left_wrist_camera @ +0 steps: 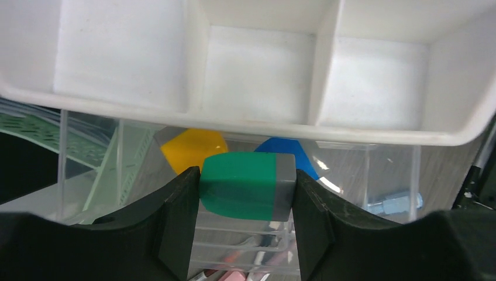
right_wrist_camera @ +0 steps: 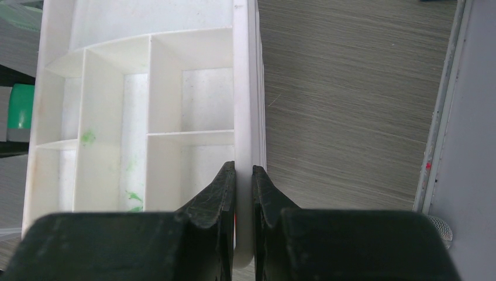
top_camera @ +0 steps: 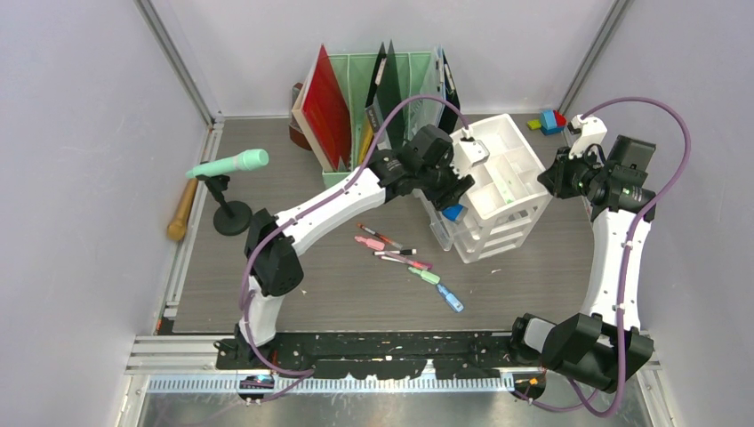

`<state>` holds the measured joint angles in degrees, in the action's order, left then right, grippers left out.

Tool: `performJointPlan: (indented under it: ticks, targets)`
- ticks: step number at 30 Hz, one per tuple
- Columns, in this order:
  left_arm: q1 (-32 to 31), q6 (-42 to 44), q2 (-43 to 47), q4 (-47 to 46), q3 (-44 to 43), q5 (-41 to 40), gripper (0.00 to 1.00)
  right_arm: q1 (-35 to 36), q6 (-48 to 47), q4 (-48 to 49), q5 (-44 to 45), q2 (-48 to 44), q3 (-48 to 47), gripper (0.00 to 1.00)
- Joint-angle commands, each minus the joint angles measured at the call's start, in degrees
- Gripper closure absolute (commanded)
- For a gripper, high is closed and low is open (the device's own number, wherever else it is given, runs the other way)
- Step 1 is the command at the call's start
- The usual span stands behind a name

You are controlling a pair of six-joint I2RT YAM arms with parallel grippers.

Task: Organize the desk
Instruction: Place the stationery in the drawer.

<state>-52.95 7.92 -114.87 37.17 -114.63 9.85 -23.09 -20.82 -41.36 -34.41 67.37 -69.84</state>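
**Desk Tidy: Block Held at Drawer, Tray Rim Pinched**

Top view. The desk (top_camera: pixel 338 294) forms the whole floor of the cell, beneath both arms. It is judged stiff, heavy and fixed, so it offers no grasp point. Take hold of the loose items on it instead. Pens (top_camera: pixel 405 253) lie scattered mid-desk, just in front of the drawer unit (top_camera: pixel 498 209).

Left wrist. The left gripper (left_wrist_camera: pixel 245 186) clamps a green-and-grey block (left_wrist_camera: pixel 240 190) across its width, facing a clear drawer (left_wrist_camera: pixel 362 175). The block looks rigid and light.

Right wrist. The right gripper (right_wrist_camera: pixel 244 175) is nearly closed, pinching the rim of the white tray (right_wrist_camera: pixel 193 99). The thin plastic may flex.
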Motion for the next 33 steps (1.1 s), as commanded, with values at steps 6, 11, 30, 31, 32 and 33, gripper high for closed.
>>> performJointPlan:
  ticks: [6,11,30,31,32,33]
  targets:
    - [0.2,3.3,1.2,-1.8,1.1,-8.9,0.53,1.0,0.4,-5.3,0.9,2.5,4.2,0.85]
    - [0.2,4.3,1.0,0.7,-0.1,-10.8,0.30,1.0,0.4,-5.8,1.3,3.6,2.9,0.83]
    - [0.7,5.7,16.1,-1.2,9.2,-15.7,0.05,1.0,1.7,-6.7,3.1,5.9,-3.3,0.83]
    - [0.9,5.7,16.9,0.1,9.8,-15.1,0.05,1.0,1.7,-6.7,3.2,5.9,-3.1,0.83]
    - [1.2,5.8,17.7,1.1,10.7,-14.6,0.05,1.0,1.8,-6.6,3.3,5.8,-3.1,0.83]
    - [1.4,5.9,18.5,1.5,12.2,-14.3,0.04,1.0,1.9,-6.6,3.3,5.8,-3.0,0.83]
